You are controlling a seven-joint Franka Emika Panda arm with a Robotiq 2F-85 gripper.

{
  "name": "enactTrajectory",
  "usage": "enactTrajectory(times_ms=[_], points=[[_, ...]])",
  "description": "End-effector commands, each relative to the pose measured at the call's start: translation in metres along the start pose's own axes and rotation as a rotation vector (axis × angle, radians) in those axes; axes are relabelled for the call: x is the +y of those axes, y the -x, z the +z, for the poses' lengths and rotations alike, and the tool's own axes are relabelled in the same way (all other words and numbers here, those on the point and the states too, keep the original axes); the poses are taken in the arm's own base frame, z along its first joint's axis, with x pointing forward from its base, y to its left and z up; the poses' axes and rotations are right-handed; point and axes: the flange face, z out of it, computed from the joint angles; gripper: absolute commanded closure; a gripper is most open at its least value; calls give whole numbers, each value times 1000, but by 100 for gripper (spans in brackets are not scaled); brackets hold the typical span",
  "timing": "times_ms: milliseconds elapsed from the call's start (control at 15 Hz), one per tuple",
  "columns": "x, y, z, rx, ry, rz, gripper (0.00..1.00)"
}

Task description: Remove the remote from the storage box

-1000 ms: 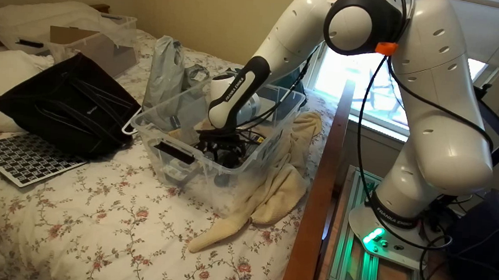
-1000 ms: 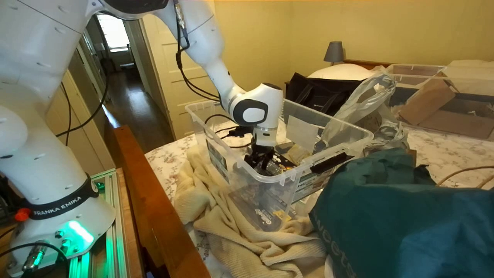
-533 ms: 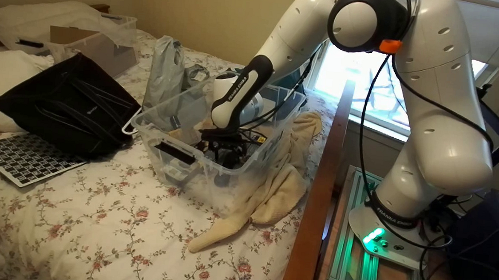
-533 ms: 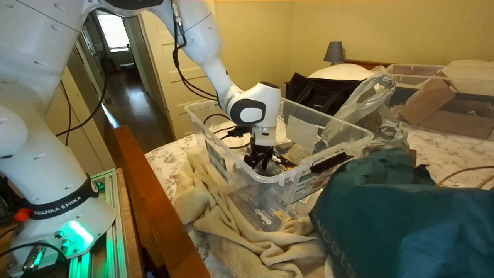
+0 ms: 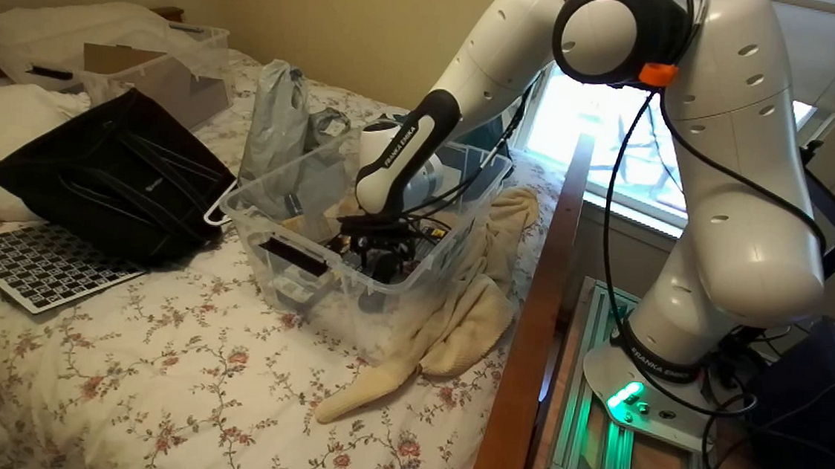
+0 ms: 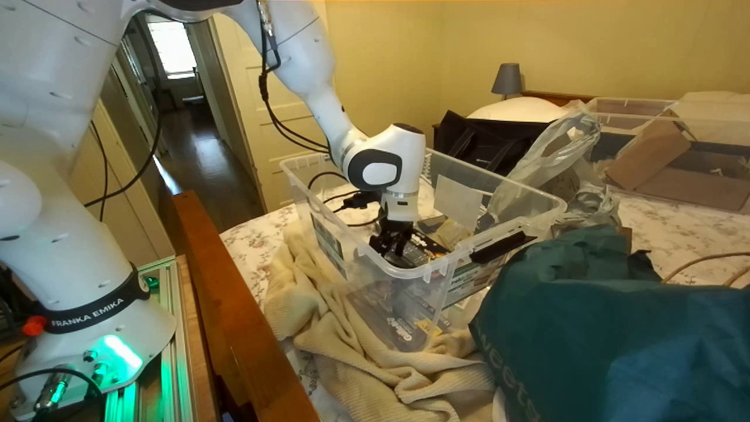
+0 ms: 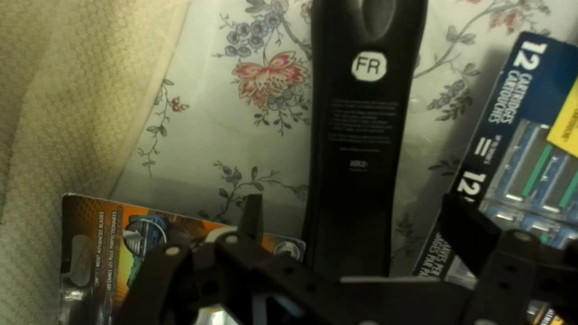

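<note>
On the bed, the clear plastic storage box (image 6: 410, 272) shows in both exterior views, with my gripper (image 6: 391, 245) lowered inside its near corner. In the wrist view a long black remote (image 7: 356, 126) lies flat on the box's floor, marked with a white "FR" sticker; its lower end passes under the gripper. My jaws stand wide apart above it, one finger (image 7: 251, 216) to the left of the remote and the opposite one to the right. Nothing is held between them. In neither exterior view can I make out the remote.
Beside the remote lie an orange-and-black blade pack (image 7: 119, 253) and a blue cartridge pack (image 7: 519, 131). A cream blanket (image 6: 340, 328) runs along the box's outside. A teal bag (image 6: 597, 316), a grey plastic bag (image 5: 277, 126) and the wooden bed rail (image 5: 525, 377) are close by.
The arm has barely moved, the gripper staying inside the box. Nothing else has visibly shifted.
</note>
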Motion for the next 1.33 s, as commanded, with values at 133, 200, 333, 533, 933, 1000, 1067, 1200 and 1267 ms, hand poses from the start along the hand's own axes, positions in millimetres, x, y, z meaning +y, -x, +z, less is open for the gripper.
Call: enactTrajectory(times_ms=[133,200,333,533,933,1000,1067,1200,1267], points=[[10,2,-1,-47,33,-49,0],[9,2,1,-55,40,-60,0],[6,2,3,-67,55,-75,0],[1,5,8,-84,66,-90,0],[-8,9,19,-97,47,-61,47],[-10,9,20,-100,39,-54,53],[-11,10,21,-101,36,-47,61],[-13,10,23,-105,29,-37,74],[-13,10,24,-108,27,-35,74]])
